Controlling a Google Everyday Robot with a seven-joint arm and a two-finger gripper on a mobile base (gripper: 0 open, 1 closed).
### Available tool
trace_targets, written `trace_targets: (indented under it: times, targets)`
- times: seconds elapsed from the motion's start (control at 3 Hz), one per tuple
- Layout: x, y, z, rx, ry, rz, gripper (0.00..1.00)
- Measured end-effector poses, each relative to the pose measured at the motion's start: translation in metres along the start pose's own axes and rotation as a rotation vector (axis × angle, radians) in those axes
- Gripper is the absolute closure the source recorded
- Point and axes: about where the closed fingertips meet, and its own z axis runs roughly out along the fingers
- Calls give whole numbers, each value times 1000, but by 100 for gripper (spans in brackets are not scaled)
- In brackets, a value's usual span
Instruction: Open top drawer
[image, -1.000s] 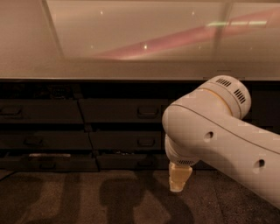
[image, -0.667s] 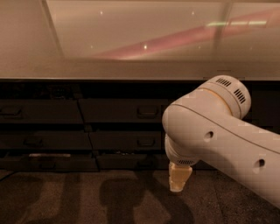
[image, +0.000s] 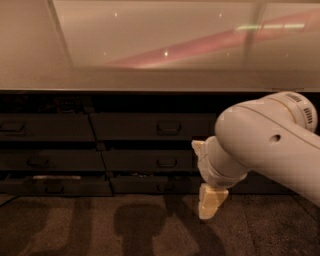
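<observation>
step: reaching in, nothing gripped yet | top drawer (image: 135, 127) sits closed just under the table (image: 150, 80) | pincer (image: 211, 199) hangs low, right of the handle (image: 169, 127), apart; open | next: rise up-left to handle, grip, pull straight out

Matt plastic claw (image: 211, 202) below glossy countertop (image: 150, 55)

Perhaps kitchen: pale counter (image: 150, 80) over dark drawers (image: 145, 160); gripper (image: 210, 200) low before them
</observation>
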Motion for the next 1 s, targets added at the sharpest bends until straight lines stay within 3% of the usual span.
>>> trace_targets:
  times: [0.33,0.67,1.0]
  targets:
    - [-5,3,-1,-7,-16,-69,0]
    - [-5,3,-1,-7,-16,-69,0]
    - [-39,7,39,-112,-89,-141,0]
